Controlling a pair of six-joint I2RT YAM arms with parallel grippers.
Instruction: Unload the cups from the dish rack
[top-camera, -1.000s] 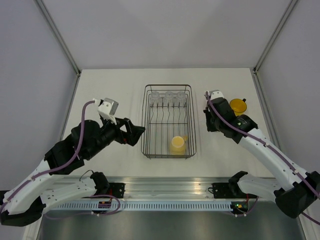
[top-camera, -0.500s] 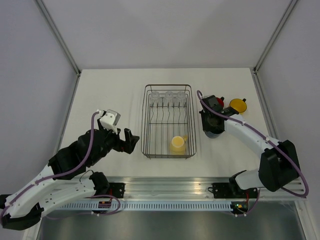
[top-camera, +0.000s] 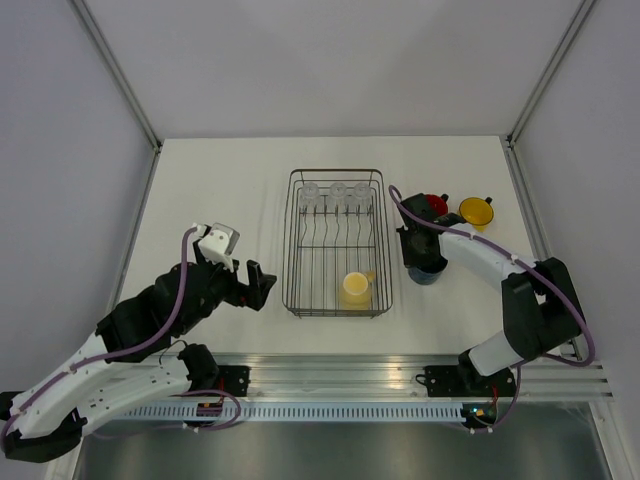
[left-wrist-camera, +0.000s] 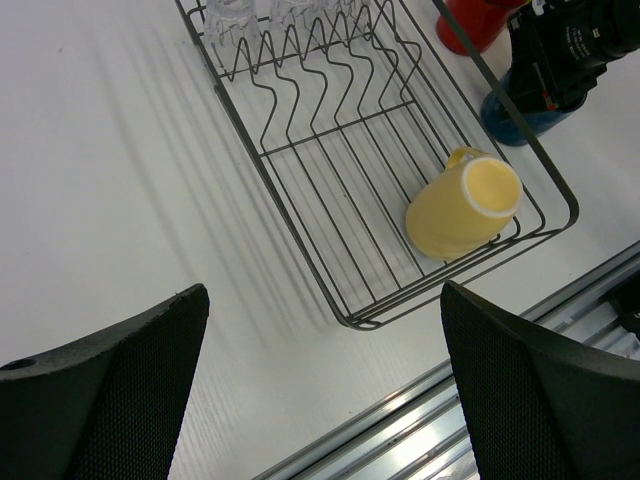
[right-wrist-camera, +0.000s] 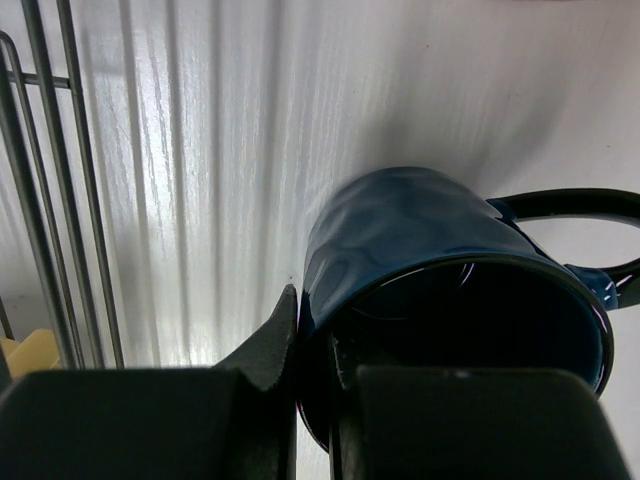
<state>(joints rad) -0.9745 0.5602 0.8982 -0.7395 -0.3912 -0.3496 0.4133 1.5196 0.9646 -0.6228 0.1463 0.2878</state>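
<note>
The dark grey wire dish rack (top-camera: 297, 240) stands mid-table. A pale cream-yellow mug (top-camera: 354, 290) stands upside down in the rack's near right corner. Three clear tumblers (top-camera: 338, 191) stand along its far end. My right gripper (top-camera: 415, 252) is shut on the rim wall of the dark blue mug (top-camera: 429, 270), one finger inside and one outside (right-wrist-camera: 268, 345). That mug is upright just right of the rack and seems to rest on the table. The red mug (top-camera: 436, 205) and the yellow mug (top-camera: 476, 212) stand behind it. My left gripper (top-camera: 258, 286) is open and empty left of the rack.
In the left wrist view the rack (left-wrist-camera: 262, 152), the cream mug (left-wrist-camera: 462, 205), the red mug (left-wrist-camera: 478, 20) and the blue mug (left-wrist-camera: 520, 115) show. The metal rail (top-camera: 330, 375) runs along the table's near edge. The rack wall (right-wrist-camera: 40, 200) is close left of the blue mug.
My right gripper has come down with the blue mug to the table beside the rack, and the red mug now shows. My left gripper has drawn back from the rack toward the near left.
</note>
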